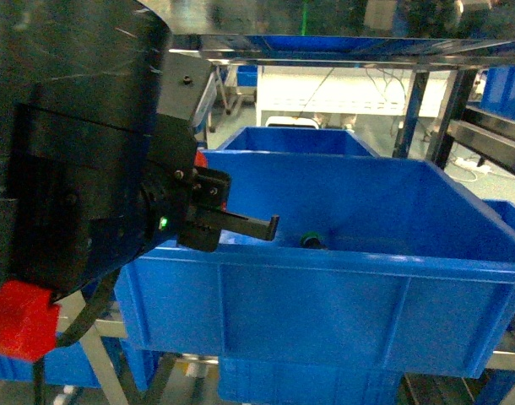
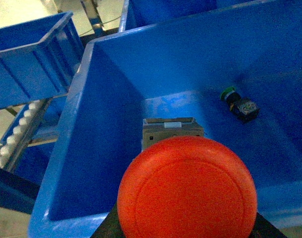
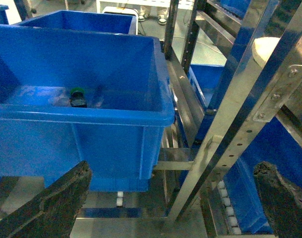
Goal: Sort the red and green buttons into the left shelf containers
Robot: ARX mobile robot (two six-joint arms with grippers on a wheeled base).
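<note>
My left gripper (image 1: 262,226) reaches over the left rim of a big blue container (image 1: 342,278) and is shut on the red button (image 2: 186,193). In the left wrist view the wide red cap fills the bottom and hides the fingertips, and the button's grey base block (image 2: 172,130) points down into the bin. A green button (image 2: 238,104) lies on its side on the bin floor, also seen as the green button (image 1: 311,240) and the green button (image 3: 77,96). My right gripper (image 3: 173,168) hangs open and empty, right of the container (image 3: 91,139), facing the shelf frame.
A second blue bin (image 1: 291,139) stands behind the first, and another blue bin (image 2: 27,64) sits to its left. Metal shelf uprights (image 3: 240,114) and roller rails (image 3: 227,208) lie right of the container. More blue bins (image 3: 270,163) fill the lower right shelf.
</note>
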